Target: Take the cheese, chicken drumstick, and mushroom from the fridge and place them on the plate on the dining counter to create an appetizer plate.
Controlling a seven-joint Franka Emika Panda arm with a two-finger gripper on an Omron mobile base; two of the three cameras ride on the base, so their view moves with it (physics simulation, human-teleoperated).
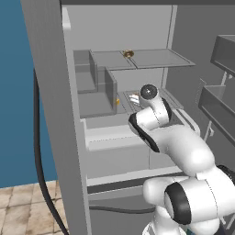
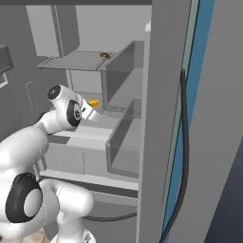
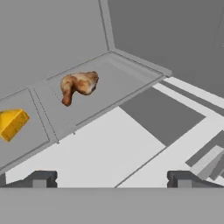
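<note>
Yellow cheese (image 3: pixel 12 123) wedge and glossy drumstick (image 3: pixel 78 86) lie apart on a fridge shelf (image 3: pixel 113 74) — mushroom (image 1: pixel 128 54) higher up.

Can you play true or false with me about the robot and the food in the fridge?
1. The gripper is open and holds nothing. True.
2. The cheese and the chicken drumstick lie on the same fridge shelf, apart from each other. True.
3. The robot is already squeezing the drumstick. False: in the hand view the drumstick lies untouched, ahead of the fingertips.
4. The mushroom sits next to the cheese. False: it is on the shelf above.
5. The fridge door is closed. False: it stands open and the arm reaches inside.
</note>
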